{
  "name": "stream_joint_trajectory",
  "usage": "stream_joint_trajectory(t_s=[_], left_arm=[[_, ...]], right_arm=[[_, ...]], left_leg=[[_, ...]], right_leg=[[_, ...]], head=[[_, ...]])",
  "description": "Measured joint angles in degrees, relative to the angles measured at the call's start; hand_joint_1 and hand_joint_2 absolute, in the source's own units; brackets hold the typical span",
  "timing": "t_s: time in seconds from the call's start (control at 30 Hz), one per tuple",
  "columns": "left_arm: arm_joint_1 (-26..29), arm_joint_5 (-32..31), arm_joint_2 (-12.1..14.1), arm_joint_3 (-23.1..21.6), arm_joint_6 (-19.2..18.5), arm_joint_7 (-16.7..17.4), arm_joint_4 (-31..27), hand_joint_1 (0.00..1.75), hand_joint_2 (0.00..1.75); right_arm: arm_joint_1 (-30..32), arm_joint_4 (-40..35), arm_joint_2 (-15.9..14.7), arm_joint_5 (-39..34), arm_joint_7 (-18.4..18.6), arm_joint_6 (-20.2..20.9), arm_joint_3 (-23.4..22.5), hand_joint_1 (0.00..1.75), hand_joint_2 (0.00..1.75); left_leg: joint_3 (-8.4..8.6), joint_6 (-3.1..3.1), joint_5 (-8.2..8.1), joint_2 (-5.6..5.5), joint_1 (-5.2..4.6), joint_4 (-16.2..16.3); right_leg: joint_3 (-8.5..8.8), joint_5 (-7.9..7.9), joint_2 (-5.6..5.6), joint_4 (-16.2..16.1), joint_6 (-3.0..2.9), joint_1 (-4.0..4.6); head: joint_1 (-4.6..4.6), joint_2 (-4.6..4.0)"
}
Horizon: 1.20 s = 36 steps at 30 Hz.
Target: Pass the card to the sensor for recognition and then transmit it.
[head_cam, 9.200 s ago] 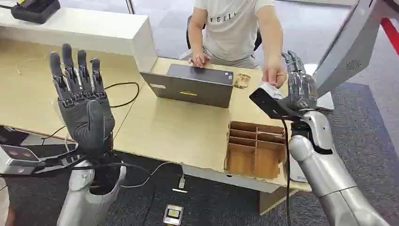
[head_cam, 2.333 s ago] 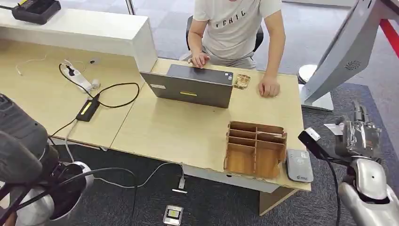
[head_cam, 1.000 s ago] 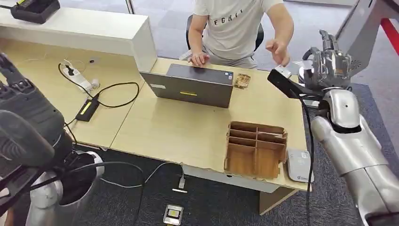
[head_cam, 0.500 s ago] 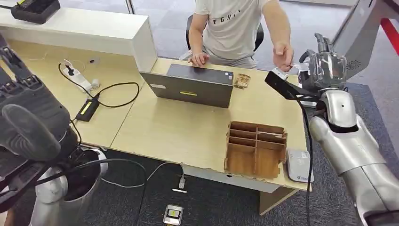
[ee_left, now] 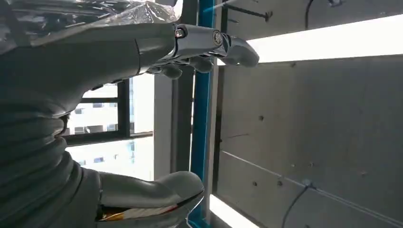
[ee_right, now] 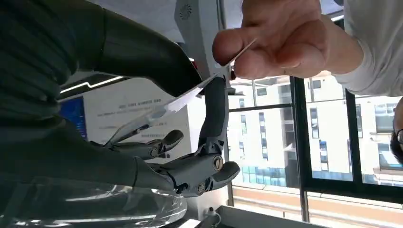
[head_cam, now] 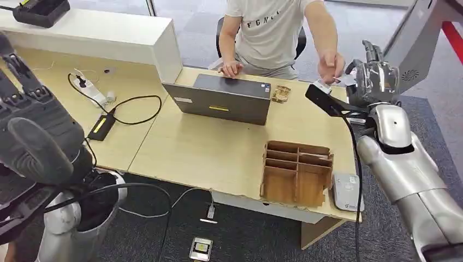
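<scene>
Nearest the camera, on the left, looms the left hand [head_cam: 38, 136], raised high, dark palm turned up, fingers [ee_left: 199, 47] spread apart around nothing at all, ceiling lights behind in the left wrist view. Trails a tangle of black cables below that wrist, over dark carpet.

Moving out along the bench [head_cam: 207, 147]: sits a grey card sensor [head_cam: 348, 192] at the near right corner, flat, just beside a wooden organizer [head_cam: 297, 172] with open compartments. Lies a black power adapter [head_cam: 101, 125] on the left section, cable looping away toward a white power strip [head_cam: 93, 91].

Further back rests a grey laptop [head_cam: 224, 98], lid toward the camera, with a small wooden piece [head_cam: 282, 93] just beside its right corner.

At the far right edge, up goes the right hand [head_cam: 374, 79], lifted above the bench's end. Pinched between thumb and a finger [ee_right: 216, 109]: the card [ee_right: 190, 95], thin and white, seen edge-on in the right wrist view. Gripped at its other end by a person's hand [ee_right: 280, 38], thumb and fingertips closed on the same card — both holding at once. In the head view, hardly a sliver of card visible between the two hands.

Beyond, seated behind the laptop, a person in a light T-shirt [head_cam: 267, 33], other hand resting by the laptop's back edge. Stands a grey kiosk panel [head_cam: 420, 33] tilted behind the right hand.
</scene>
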Motion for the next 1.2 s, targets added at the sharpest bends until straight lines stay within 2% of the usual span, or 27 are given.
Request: stream_joint_trajectory(t_s=[0.27, 0.3, 0.33, 0.67, 0.93, 1.07, 1.1, 1.2], left_arm=[[-0.71, 0.42, -0.07, -0.04, 0.35, 0.00, 0.31, 0.00, 1.75], [-0.75, 0.42, -0.07, -0.07, 0.35, 0.00, 0.33, 0.00, 1.75], [-0.77, 0.46, -0.09, -0.07, 0.35, 0.00, 0.35, 0.00, 1.75], [-0.83, 0.07, -0.74, -0.07, 0.07, 0.00, 0.70, 0.00, 1.75], [0.07, -0.53, -0.94, 0.13, 0.79, 0.00, 0.85, 0.00, 1.75], [1.62, -1.38, -0.92, 0.48, 1.81, -0.02, 0.76, 0.00, 1.75], [2.21, -1.64, -0.85, 0.61, 1.86, -0.07, 0.74, 0.00, 1.75], [3.46, -2.25, -0.61, 1.07, 2.03, -0.09, 0.61, 0.00, 1.75]], right_arm=[[0.02, 0.00, -0.02, -0.15, -0.17, -0.15, 0.68, 1.75, 1.75], [0.02, 0.00, -0.02, -0.15, -0.17, -0.13, 0.72, 1.06, 1.75], [0.02, 0.00, -0.04, -0.15, -0.15, -0.09, 0.79, 0.00, 1.75], [0.65, -0.35, -1.09, -0.20, 1.22, -1.29, 1.35, 0.00, 1.75], [3.89, -5.86, -4.44, -1.44, 1.57, -2.65, 0.72, 0.00, 1.75], [9.44, -12.99, -6.30, -9.83, 0.45, -1.83, -1.42, 0.00, 1.75], [11.83, -16.31, -6.69, -16.40, -1.31, -0.64, -2.47, 0.00, 1.75], [17.22, -23.31, -7.78, -27.71, -4.76, 3.07, -4.94, 0.00, 1.75]], left_leg=[[0.00, 0.00, 0.00, 0.00, 0.00, 0.00], [0.00, 0.00, 0.00, 0.00, 0.00, 0.00], [0.00, 0.00, 0.00, 0.00, 0.00, 0.00], [0.01, 0.00, 0.00, 0.00, 0.00, 0.00], [0.01, 0.00, -0.01, 0.00, 0.00, 0.01], [0.02, 0.01, -0.03, -0.01, 0.01, 0.00], [0.02, 0.01, -0.03, -0.01, 0.02, 0.00], [0.02, 0.01, -0.04, 0.01, 0.02, -0.01]], right_leg=[[-0.01, 0.00, 0.00, 0.00, 0.00, 0.00], [-0.01, 0.00, 0.00, 0.00, 0.00, 0.00], [0.00, 0.00, 0.00, 0.00, 0.00, 0.00], [0.00, 0.00, 0.00, 0.00, 0.00, 0.00], [0.00, 0.00, 0.00, 0.00, 0.00, 0.00], [0.02, -0.01, 0.00, -0.01, 0.00, 0.01], [0.02, -0.01, 0.00, -0.01, 0.00, 0.02], [0.00, -0.01, 0.01, -0.01, 0.00, 0.02]], head=[[0.00, 0.00], [0.00, 0.00], [0.00, 0.00], [0.00, 0.00], [0.02, 0.00], [-0.02, 0.00], [0.02, 0.00], [0.00, 0.00]])
